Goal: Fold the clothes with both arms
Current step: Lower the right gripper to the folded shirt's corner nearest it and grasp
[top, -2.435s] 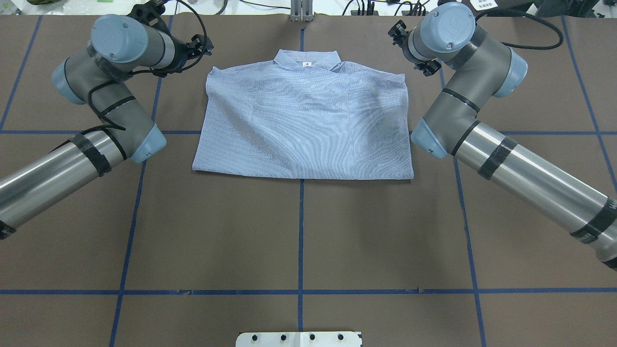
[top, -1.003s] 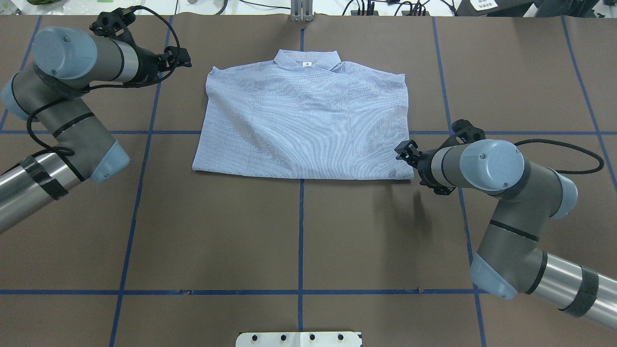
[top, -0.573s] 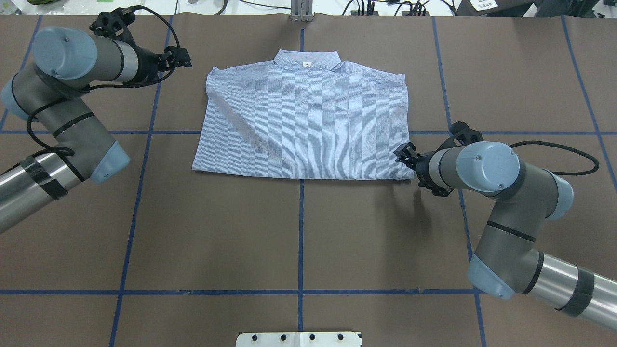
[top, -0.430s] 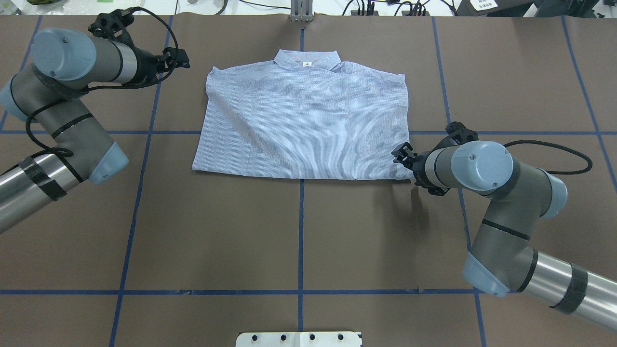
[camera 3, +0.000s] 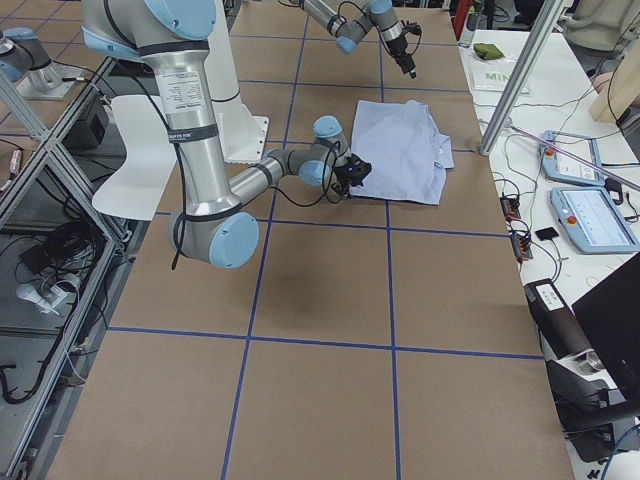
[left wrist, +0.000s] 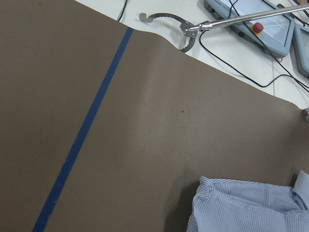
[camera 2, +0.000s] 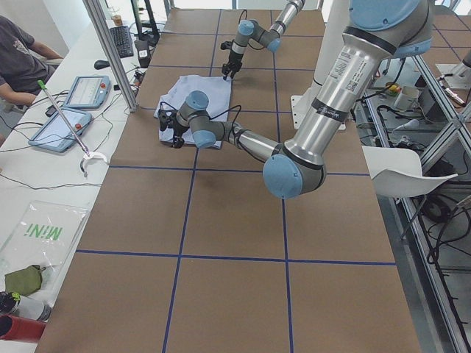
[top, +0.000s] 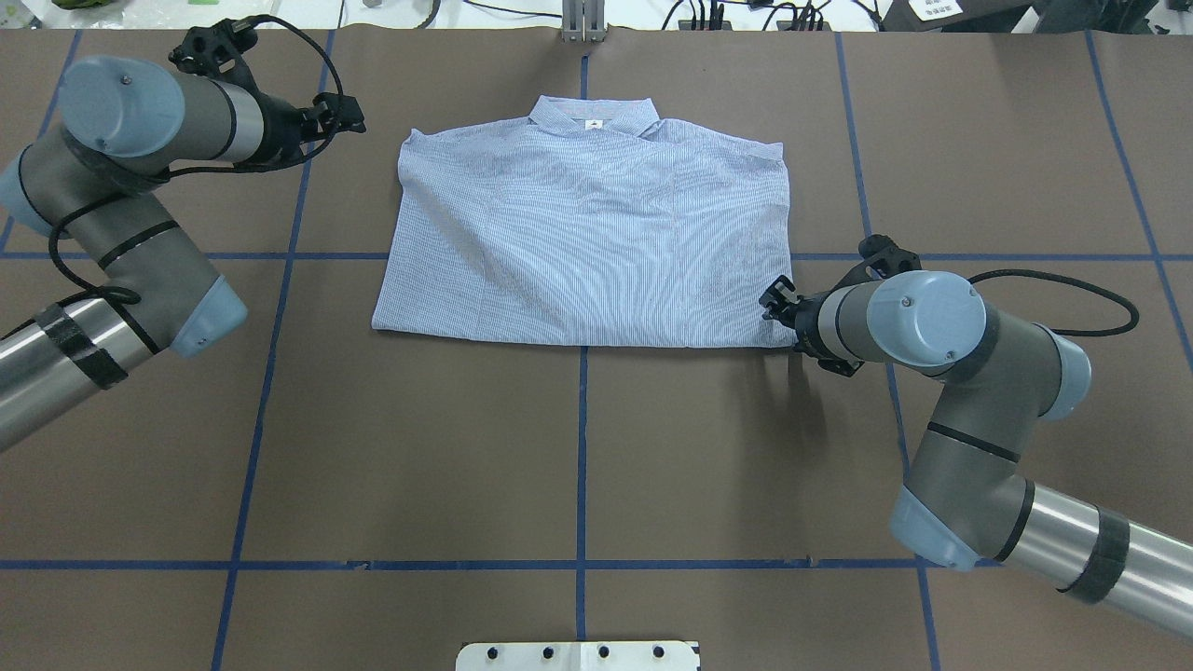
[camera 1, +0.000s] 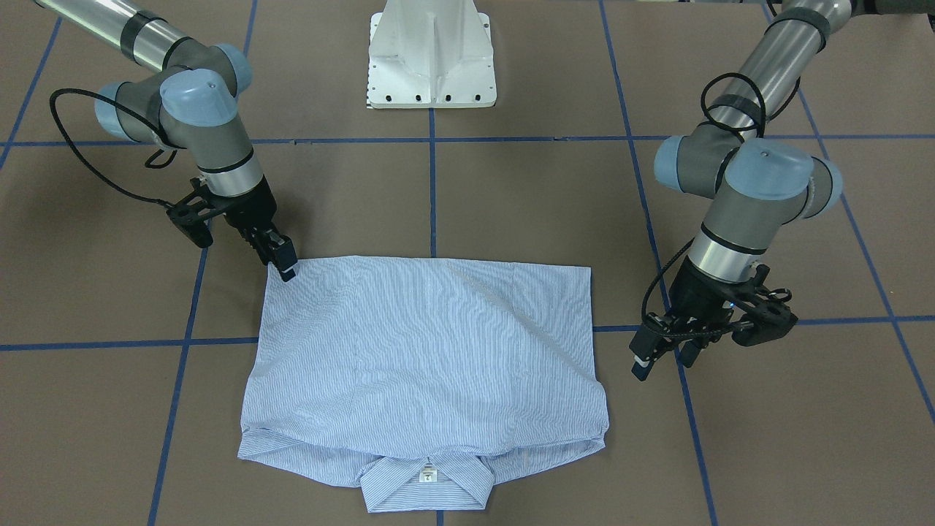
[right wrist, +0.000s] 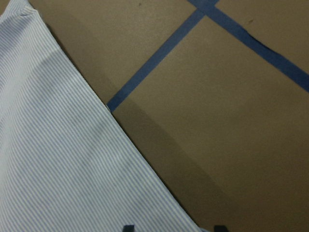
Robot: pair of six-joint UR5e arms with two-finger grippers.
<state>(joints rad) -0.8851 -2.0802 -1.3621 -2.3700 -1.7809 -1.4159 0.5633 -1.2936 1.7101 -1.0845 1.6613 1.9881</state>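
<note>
A light blue-and-white striped shirt (top: 587, 242) lies flat on the brown counter (top: 578, 447), which is marked with a grid of blue tape lines (top: 580, 447). The shirt is folded into a rough rectangle, centred in front of the robot. Its long axis runs across the counter from the robot's left to its right.

Nearest the robot is the shirt's straight folded edge. The right arm (top: 932, 321) reaches in low at the right end of this edge. The right fingers (camera 1: 285, 264) sit at that near right corner, touching it or just short of it. They are apart: the right wrist view shows two dark fingertips at its bottom edge, with the striped corner running down between them. The cloth spreads from these fingers toward the robot's left and away from the robot.

At the far edge are the collar (top: 594, 116) and a small white neck label (top: 591, 124). The left arm (top: 140, 102) holds the left fingers (camera 1: 640, 363) beside the far left corner, clear of the cloth, with bare counter between. They appear apart and hold nothing. The shirt lies to their right.

By this layout the right fingers are much the nearer to a grip. A pinch there looks ready, and the left fingers would first need to close the gap to their corner.
</note>
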